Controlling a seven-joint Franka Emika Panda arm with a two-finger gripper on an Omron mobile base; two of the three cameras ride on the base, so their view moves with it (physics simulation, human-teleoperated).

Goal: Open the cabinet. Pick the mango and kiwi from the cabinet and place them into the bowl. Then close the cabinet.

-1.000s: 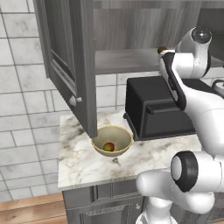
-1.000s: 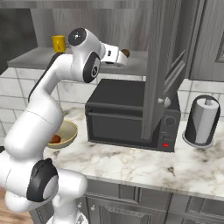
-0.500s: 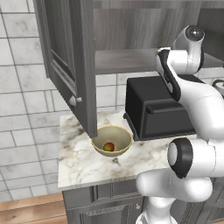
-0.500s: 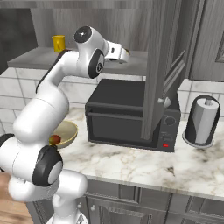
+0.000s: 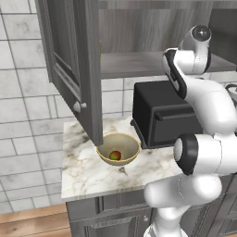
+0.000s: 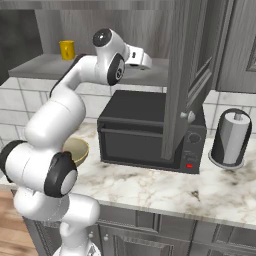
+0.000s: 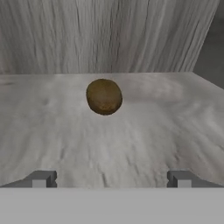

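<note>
From the left base view I see the large dark grey wood-grain cabinet (image 5: 74,69) with its door swung wide at the upper left of the frame. Below it, at lower centre, the round tan-gold bowl (image 5: 118,148) sits on the white marble worktop (image 5: 83,169), with the small red and yellow-green mango (image 5: 115,155) inside it. The black boxy toaster oven (image 5: 162,118) stands just right of the bowl.

From the right base view, the white arm reaches into the cabinet shelf at upper centre; a small yellow cup (image 6: 67,49) stands at the upper left.

In the hand view, the dull-brown oval kiwi (image 7: 104,96) lies on the shelf, centre frame, apart from my jaws, which stand released and spread wide at the bottom corners.
</note>
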